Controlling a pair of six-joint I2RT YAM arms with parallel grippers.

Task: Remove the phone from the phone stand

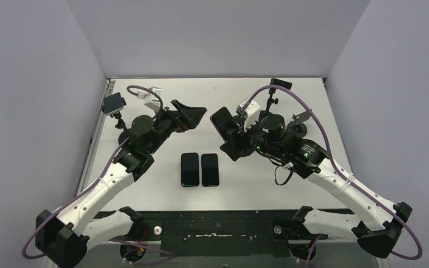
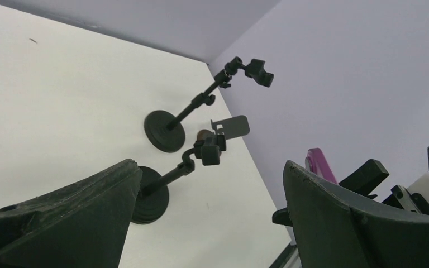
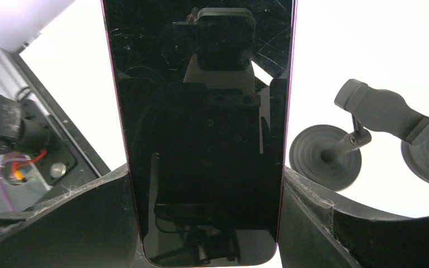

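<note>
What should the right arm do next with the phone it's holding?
Probably bring the phone to the open left pincer and hand it over. The right pincer is shut on it, and it is off the stands.

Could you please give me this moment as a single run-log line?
right claw: shut on phone | left claw: open, empty | stand: empty | spare phones: two, flat on table

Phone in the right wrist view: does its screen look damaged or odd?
The phone, held in the right end effector, shows faint hairline scratches and dust specks toward the picture's top. No shattering is visible.
</note>
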